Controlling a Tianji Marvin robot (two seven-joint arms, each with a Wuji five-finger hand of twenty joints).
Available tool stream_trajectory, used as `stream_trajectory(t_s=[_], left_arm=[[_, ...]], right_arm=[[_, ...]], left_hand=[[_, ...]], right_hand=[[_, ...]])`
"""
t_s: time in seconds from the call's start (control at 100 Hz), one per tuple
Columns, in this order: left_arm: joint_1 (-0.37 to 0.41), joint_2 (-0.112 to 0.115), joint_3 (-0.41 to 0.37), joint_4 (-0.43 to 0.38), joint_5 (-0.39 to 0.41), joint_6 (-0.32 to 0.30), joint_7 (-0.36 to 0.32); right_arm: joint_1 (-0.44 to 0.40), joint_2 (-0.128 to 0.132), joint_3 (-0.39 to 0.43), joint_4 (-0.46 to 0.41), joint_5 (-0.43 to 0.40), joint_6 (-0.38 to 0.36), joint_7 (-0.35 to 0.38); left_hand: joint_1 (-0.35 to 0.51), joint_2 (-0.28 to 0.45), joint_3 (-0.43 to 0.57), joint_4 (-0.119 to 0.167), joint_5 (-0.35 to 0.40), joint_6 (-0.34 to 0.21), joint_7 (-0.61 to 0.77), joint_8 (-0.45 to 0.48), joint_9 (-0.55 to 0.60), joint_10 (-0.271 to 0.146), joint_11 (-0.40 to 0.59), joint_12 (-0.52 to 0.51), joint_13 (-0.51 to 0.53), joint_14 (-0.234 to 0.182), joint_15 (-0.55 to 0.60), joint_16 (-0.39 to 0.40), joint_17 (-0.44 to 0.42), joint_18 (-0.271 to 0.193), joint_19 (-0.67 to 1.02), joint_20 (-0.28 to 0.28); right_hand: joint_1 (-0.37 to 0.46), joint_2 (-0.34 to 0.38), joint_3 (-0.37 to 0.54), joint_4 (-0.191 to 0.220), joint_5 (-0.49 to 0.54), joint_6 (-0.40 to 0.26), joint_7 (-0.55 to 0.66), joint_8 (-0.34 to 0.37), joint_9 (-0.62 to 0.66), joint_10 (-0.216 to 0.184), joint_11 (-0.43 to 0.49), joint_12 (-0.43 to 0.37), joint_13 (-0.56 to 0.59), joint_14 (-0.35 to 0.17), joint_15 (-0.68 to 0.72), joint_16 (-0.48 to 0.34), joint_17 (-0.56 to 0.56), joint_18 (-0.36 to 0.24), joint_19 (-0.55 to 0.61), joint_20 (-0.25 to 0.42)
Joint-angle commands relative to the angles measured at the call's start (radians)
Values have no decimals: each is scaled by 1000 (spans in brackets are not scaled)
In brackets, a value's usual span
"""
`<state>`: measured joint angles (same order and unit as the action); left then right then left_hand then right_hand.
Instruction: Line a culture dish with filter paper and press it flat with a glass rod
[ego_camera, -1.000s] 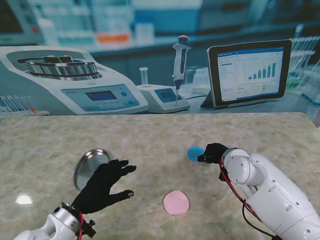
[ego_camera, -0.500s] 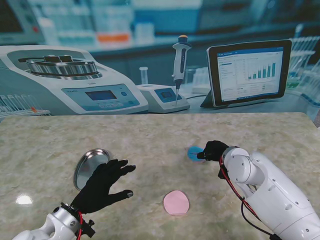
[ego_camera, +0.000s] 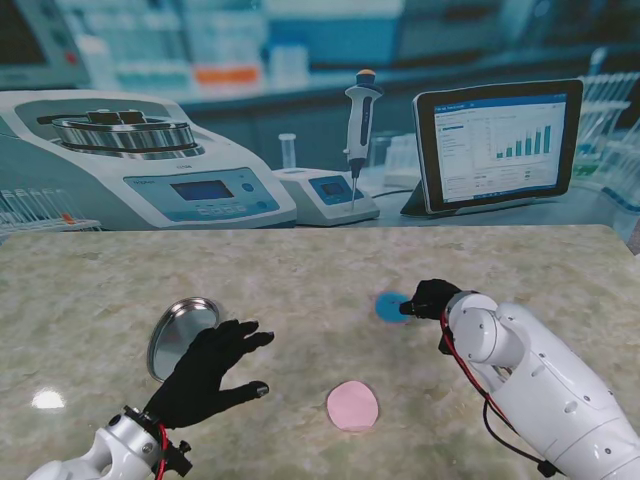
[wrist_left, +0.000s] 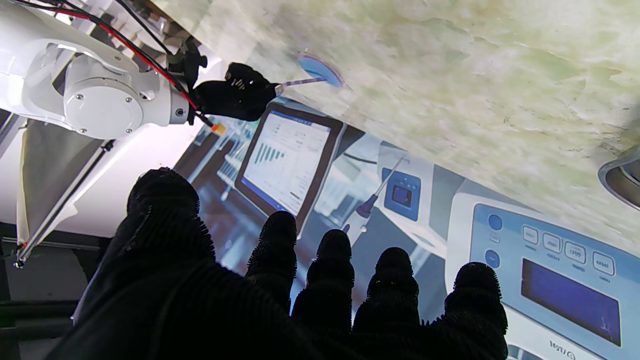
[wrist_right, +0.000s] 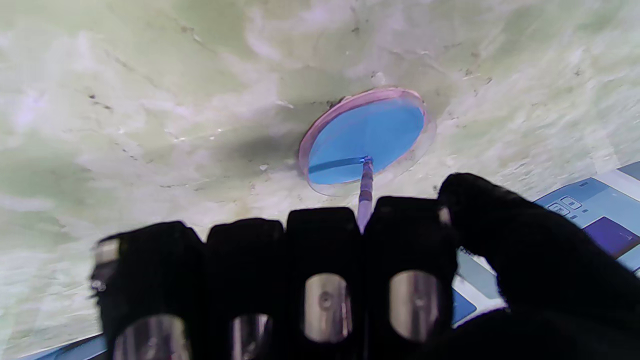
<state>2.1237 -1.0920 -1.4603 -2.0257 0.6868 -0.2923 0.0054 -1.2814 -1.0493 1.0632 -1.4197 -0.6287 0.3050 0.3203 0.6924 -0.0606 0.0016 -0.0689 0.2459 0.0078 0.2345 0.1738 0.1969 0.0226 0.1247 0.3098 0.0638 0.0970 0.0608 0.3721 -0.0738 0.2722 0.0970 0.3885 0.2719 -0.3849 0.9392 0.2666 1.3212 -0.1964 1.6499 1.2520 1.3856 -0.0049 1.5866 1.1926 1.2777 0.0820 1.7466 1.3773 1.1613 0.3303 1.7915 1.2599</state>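
No text can be read; the tablet (ego_camera: 497, 146) shows a bar chart, its lettering blurred

The lab backdrop fills the upper half; the lid (ego_camera: 180, 335), pink disc (ego_camera: 352, 405) and, seemingly, dish (ego_camera: 390, 305) interrupt the lower half.

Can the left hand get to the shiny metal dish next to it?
Probably yes. The left hand is open and hovers right beside the metal dish, with nothing between them. The right hand is busy far off, holding the glass rod.
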Motion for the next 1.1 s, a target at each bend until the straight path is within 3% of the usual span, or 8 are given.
stream_trajectory(t_s=[0.0, 0.04, 0.09, 0.43, 0.64, 0.92, 0.93, 1.09], left_arm=[[5, 1, 1, -8, 0, -2, -3], [4, 1, 1, -9, 1, -2, -2], [4, 1, 0, -9, 1, -2, -2], [7, 1, -7, -11, 2, -3, -3], [11, 1, -9, -13, 0, -7, -3], [16, 0, -14, -15, 3, -13, 4], [16, 0, -14, -14, 3, -14, 4], [16, 0, -10, -15, 2, -14, 4]], right_arm=[[4, -5, -12, 14, 15, -5, 14], [10, -5, -20, 19, 22, -9, 16], [17, -6, -29, 26, 31, -14, 17], [23, -10, -41, 22, 54, -36, 13], [-32, -8, 21, -37, 10, -28, -5], [-123, 7, 90, -117, -51, -12, 37], [-125, 7, 91, -118, -51, -12, 37], [-136, 14, 91, -126, -57, -6, 64]], left_hand=[[20, 32, -26, 28, -22, -26, -14, -5, -42, -38, -23, -14, -29, -35, -22, -18, -3, -31, -48, -37], [20, 31, -26, 28, -21, -22, -14, -5, -44, -21, -24, -14, -29, -34, -22, -18, -3, -31, -48, -38], [20, 32, -26, 28, -22, -23, -14, -5, -42, -39, -23, -14, -29, -35, -22, -19, -3, -31, -48, -38], [20, 32, -27, 28, -22, -24, -14, -5, -42, -38, -23, -12, -29, -35, -21, -21, -3, -31, -48, -39], [20, 32, -27, 28, -22, -24, -14, -5, -42, -39, -23, -12, -29, -34, -22, -21, -3, -31, -48, -40], [20, 32, -27, 28, -22, -24, -14, -5, -42, -39, -23, -12, -29, -36, -21, -21, -3, -31, -48, -41], [20, 32, -27, 28, -22, -24, -14, -5, -44, -22, -25, -13, -29, -36, -21, -21, -3, -31, -48, -41], [20, 31, -27, 28, -21, -25, -14, -5, -42, -39, -24, -12, -29, -36, -21, -21, -3, -31, -48, -41]], right_hand=[[-15, 22, 3, 23, 46, 98, 91, -2, 56, -41, 171, 25, 32, -149, 120, 38, 46, -21, 302, 32], [-15, 22, 3, 23, 46, 97, 91, -2, 56, -42, 172, 26, 32, -150, 120, 38, 47, -22, 302, 32], [-15, 21, 4, 23, 46, 97, 91, -2, 56, -42, 171, 26, 32, -151, 120, 38, 47, -23, 302, 32], [-17, 23, 3, 23, 46, 95, 91, -2, 56, -44, 171, 26, 32, -153, 120, 38, 47, -25, 302, 32], [-17, 23, 4, 23, 46, 96, 91, -2, 56, -42, 171, 26, 32, -150, 120, 38, 46, -23, 302, 32], [-14, 26, -1, 21, 46, 97, 91, -3, 56, -42, 170, 25, 32, -151, 119, 37, 47, -23, 302, 31], [-13, 26, -1, 21, 46, 97, 91, -3, 56, -42, 170, 25, 32, -150, 120, 37, 47, -23, 302, 31], [-12, 29, -4, 20, 46, 97, 91, -3, 56, -43, 170, 24, 32, -151, 119, 37, 47, -24, 302, 30]])
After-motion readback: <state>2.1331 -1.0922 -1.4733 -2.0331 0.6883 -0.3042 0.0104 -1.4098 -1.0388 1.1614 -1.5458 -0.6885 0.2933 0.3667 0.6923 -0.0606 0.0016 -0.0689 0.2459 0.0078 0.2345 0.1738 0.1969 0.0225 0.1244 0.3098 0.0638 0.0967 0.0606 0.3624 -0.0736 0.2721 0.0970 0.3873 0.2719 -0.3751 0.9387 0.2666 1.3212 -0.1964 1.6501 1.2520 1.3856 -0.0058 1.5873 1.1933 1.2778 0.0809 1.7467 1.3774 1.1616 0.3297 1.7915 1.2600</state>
